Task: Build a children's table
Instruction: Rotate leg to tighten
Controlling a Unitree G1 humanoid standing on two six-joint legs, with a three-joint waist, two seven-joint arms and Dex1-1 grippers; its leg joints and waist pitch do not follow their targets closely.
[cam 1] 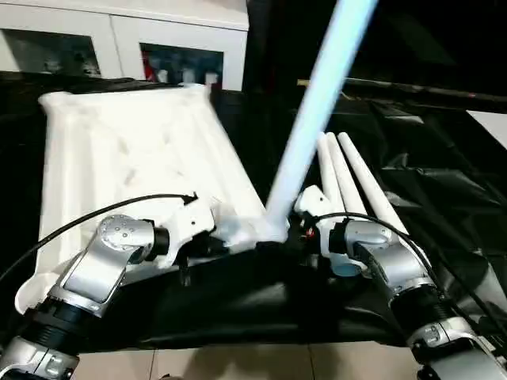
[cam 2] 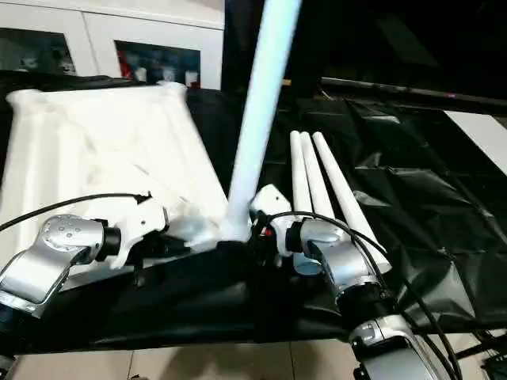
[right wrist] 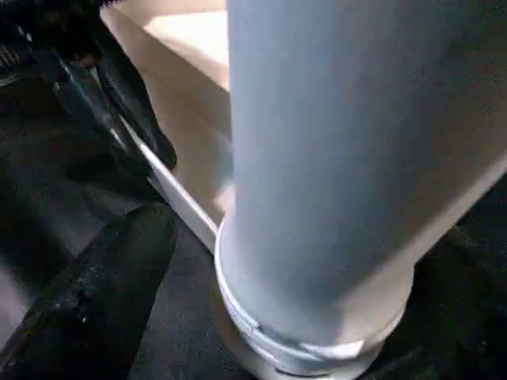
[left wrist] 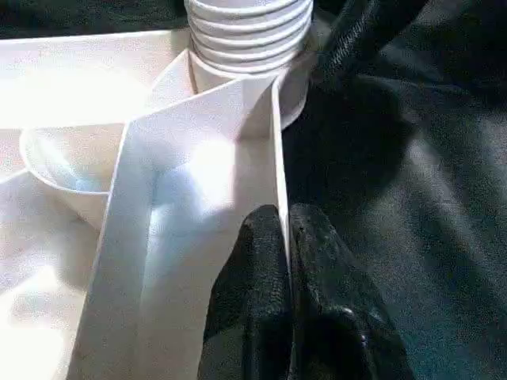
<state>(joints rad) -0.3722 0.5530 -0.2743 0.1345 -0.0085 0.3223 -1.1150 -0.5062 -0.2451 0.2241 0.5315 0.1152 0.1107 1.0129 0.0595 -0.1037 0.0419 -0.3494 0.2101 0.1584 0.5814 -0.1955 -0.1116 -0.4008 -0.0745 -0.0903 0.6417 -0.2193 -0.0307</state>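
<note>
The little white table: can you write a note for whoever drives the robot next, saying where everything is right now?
Left gripper: shut on the rim wall of the white plastic square tabletop, which lies underside up on the black-draped work table.
Right gripper: around the base of the white tapered tube leg; its fingers are open.
Done: that leg stands tilted in the near corner socket, threads still exposed, so it is not yet fully seated.
Left: seat this leg, then fit the three spare white legs lying side by side right of the tabletop.
</note>
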